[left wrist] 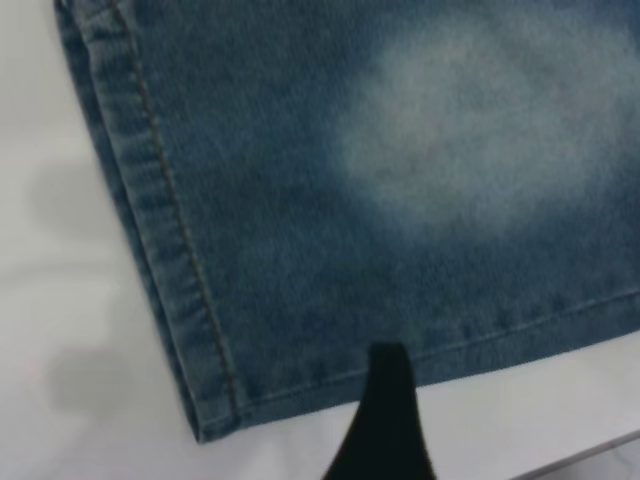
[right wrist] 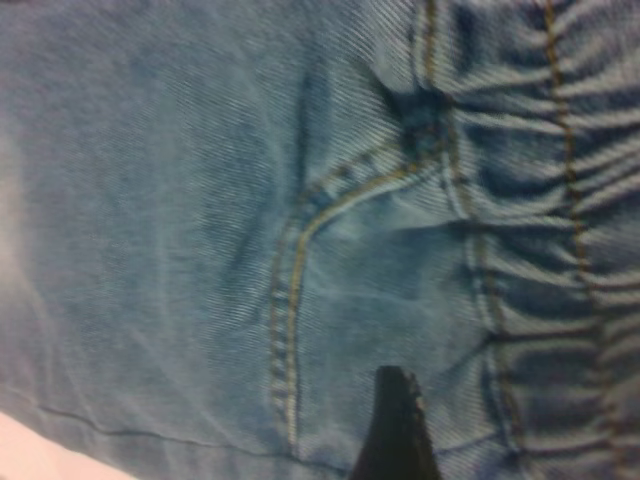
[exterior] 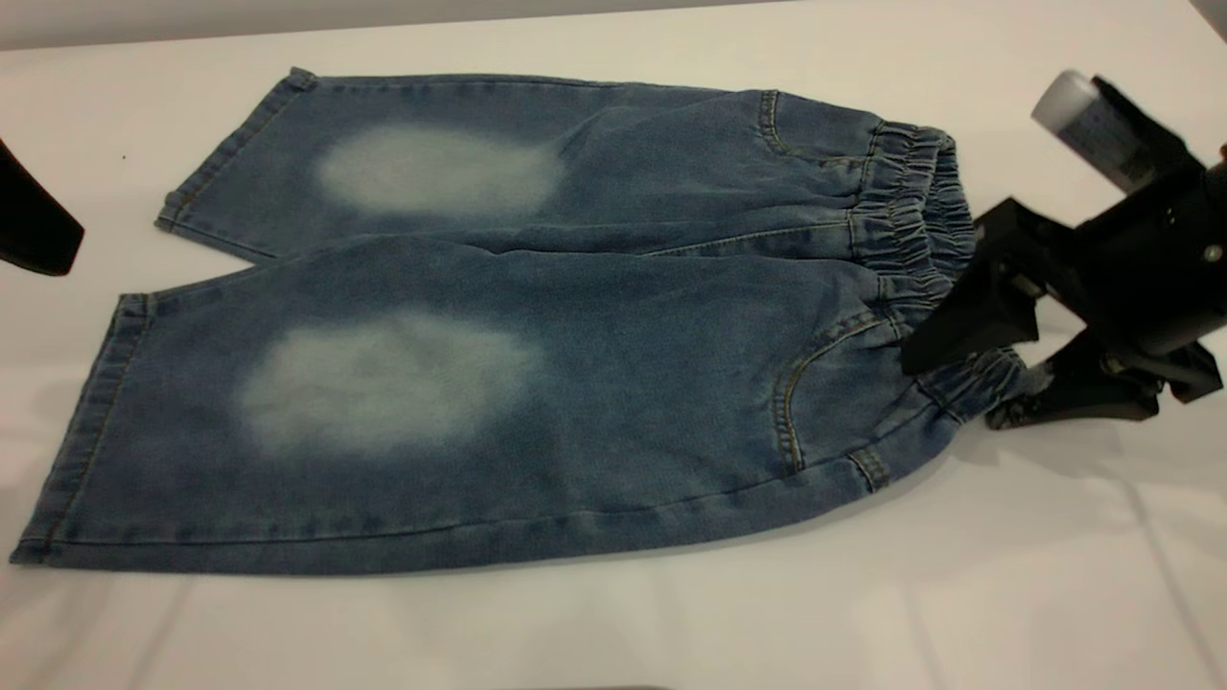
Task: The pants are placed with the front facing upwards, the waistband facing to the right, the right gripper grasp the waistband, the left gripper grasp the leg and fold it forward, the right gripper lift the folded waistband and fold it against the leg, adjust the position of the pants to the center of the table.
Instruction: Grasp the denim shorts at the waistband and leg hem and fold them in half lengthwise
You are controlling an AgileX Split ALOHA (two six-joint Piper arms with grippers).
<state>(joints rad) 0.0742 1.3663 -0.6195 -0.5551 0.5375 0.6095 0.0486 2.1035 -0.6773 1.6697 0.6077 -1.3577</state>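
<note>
The pants lie flat on the white table, front up, legs to the left. The ruched waistband faces right. My right gripper is closing at the waistband's near corner, one black finger above the gathers and the other low beside them. The right wrist view shows one finger over the denim by the pocket seam and the waistband. My left gripper hangs at the left edge, apart from the leg hems. The left wrist view shows one finger over a leg's hem corner; it is open.
Bare table surrounds the pants on all sides, widest toward the front. The table's far edge runs close behind the far leg. A table edge also shows in the left wrist view.
</note>
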